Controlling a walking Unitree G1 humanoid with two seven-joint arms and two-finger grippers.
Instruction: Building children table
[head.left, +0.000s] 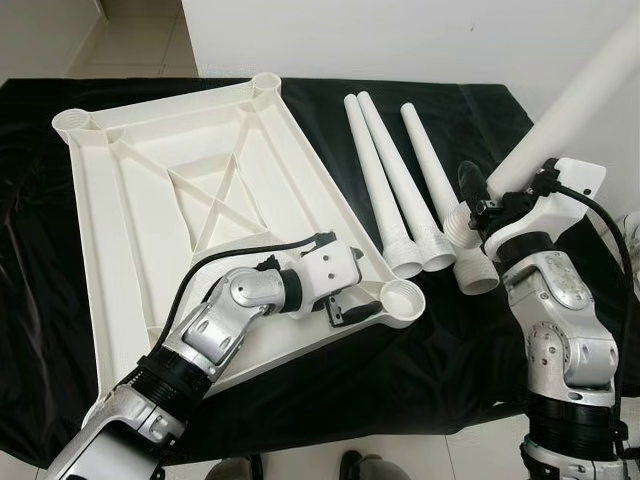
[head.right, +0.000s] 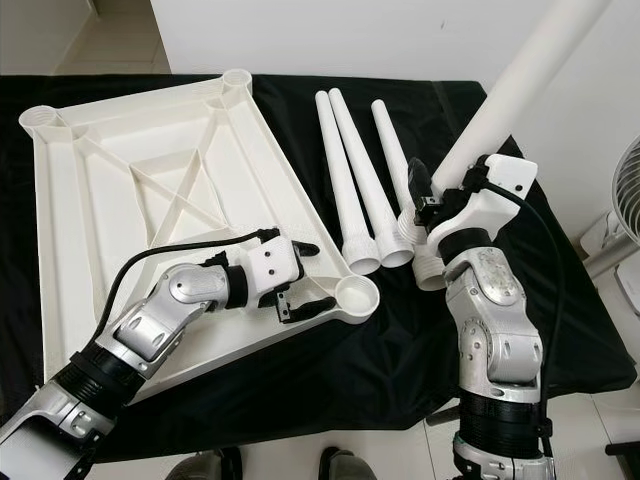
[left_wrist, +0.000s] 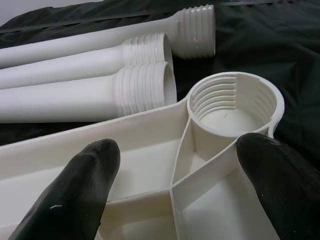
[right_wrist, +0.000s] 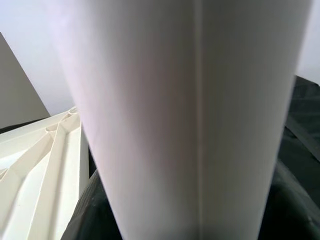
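My right pincer (head.left: 500, 195) is clamped on one white table leg (head.left: 590, 95), lifted off the desk (head.left: 330, 370) and slanting up and away to my right; its lower end cannot be made out behind the wrist. My left pincer (head.left: 345, 300) rests with fingers (left_wrist: 82, 180) spread apart over the near right corner of the upturned tabletop (head.left: 170, 200), straddling a rib beside the threaded corner socket (head.left: 402, 298); I cannot tell whether it presses down or only hovers. Three more legs (head.left: 395, 180) lie side by side on the black cloth just beyond that socket, threaded ends toward me. Step in hand, as I judge it: fitting the first leg. The next move calls for swinging the held leg upright, threaded end over the socket, then turning it in while the left pincer steadies the tabletop.
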